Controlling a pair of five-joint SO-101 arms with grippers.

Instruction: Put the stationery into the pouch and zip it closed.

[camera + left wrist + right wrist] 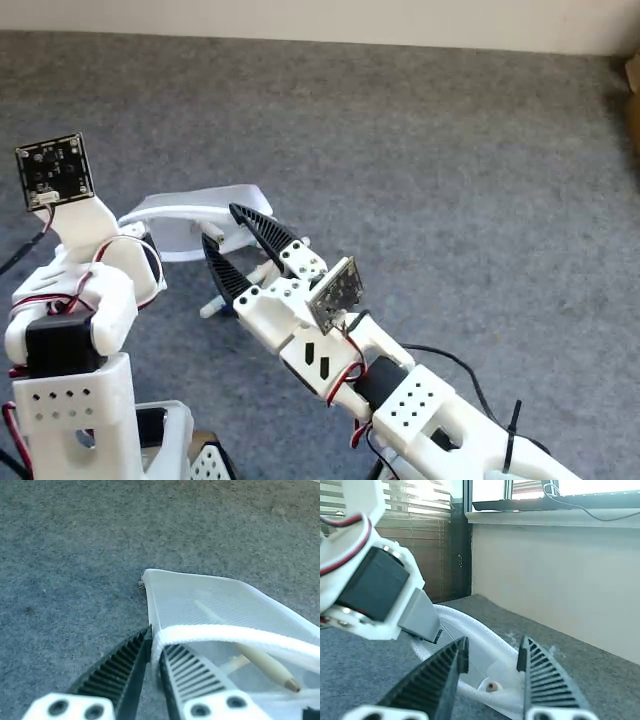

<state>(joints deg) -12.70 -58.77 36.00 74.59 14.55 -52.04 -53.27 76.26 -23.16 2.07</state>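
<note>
Pinching pouch (215, 600) rim btw left jaws (pen (260, 660) inside).

The white mesh pouch (225, 600) is held open over grey carpet (75, 555), a cream pen (260, 662) inside.

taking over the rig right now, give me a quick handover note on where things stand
Left gripper: shut on the rim of the white mesh pouch, holding its mouth up.
Right gripper: open, fingers either side of the pouch's edge, gripping nothing.
Things: the pouch is held up over the grey carpet; a cream pen is inside it.
Done: pen in.
Left: the mouth is open, so put in the rest of the stationery, then zip it closed, probably with the right gripper while the left one holds.
</note>
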